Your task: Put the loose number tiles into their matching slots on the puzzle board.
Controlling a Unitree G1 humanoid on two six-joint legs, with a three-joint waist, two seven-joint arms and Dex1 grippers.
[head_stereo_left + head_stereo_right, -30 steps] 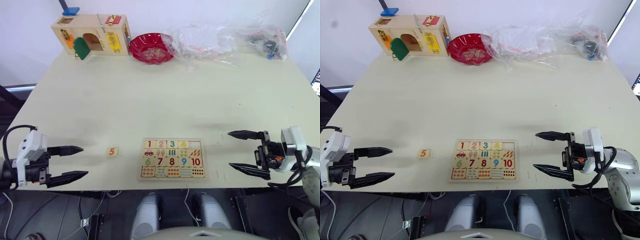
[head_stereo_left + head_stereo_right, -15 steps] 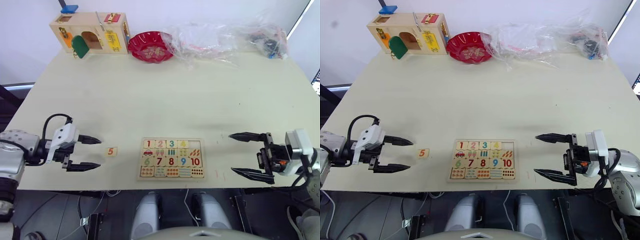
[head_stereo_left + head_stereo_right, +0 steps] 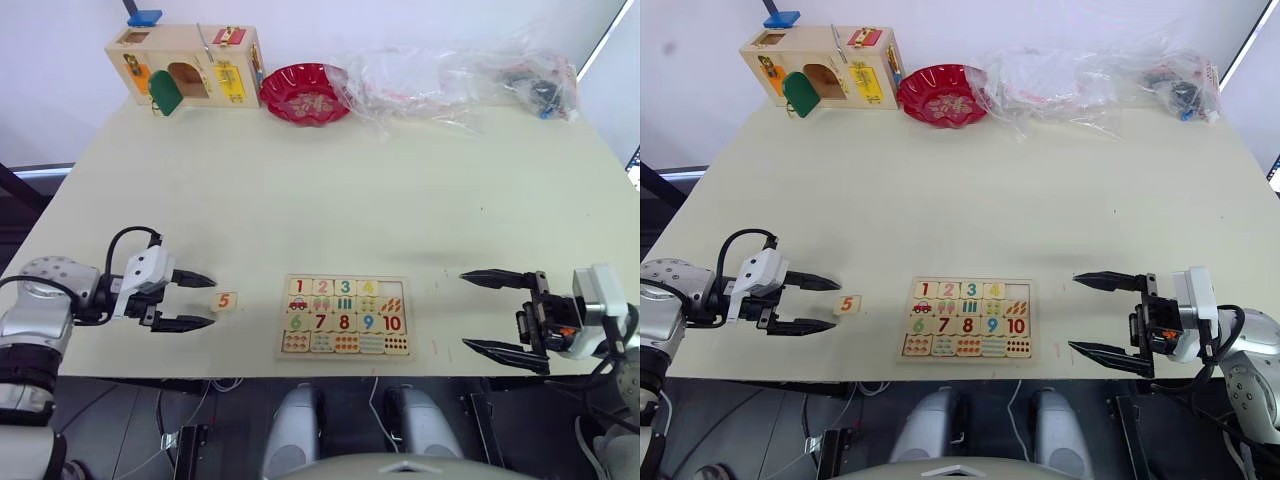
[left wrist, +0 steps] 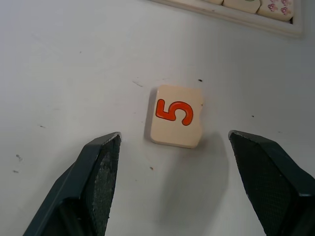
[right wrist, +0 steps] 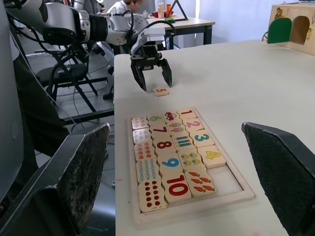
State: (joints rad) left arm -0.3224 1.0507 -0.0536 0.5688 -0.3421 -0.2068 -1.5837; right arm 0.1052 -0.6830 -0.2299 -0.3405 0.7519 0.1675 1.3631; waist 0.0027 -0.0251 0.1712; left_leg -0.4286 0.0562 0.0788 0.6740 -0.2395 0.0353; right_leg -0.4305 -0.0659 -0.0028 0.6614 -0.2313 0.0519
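Observation:
One loose number tile, a red 5 (image 3: pixel 225 300) (image 4: pixel 176 115), lies flat on the table left of the puzzle board (image 3: pixel 346 278). The board's top row holds 1 to 4, and the slot at its right end (image 3: pixel 392 288) is bare. My left gripper (image 3: pixel 207 301) is open at table height, its fingertips (image 4: pixel 110 142) flanking the near edge of the 5 without touching it. My right gripper (image 3: pixel 467 309) hangs wide open right of the board with nothing in it. The right wrist view shows the board rim (image 5: pixel 197 206) and the 5 tile (image 5: pixel 160 91) beyond it.
A wooden latch box (image 3: pixel 185 65), a red bowl (image 3: pixel 305 92) and crumpled plastic bags (image 3: pixel 455 72) line the table's far edge. The board and both grippers sit close to the near edge.
My left gripper has moved right across the table up to the 5 tile, staying open. The right gripper has shifted only slightly. The tile and board have not moved.

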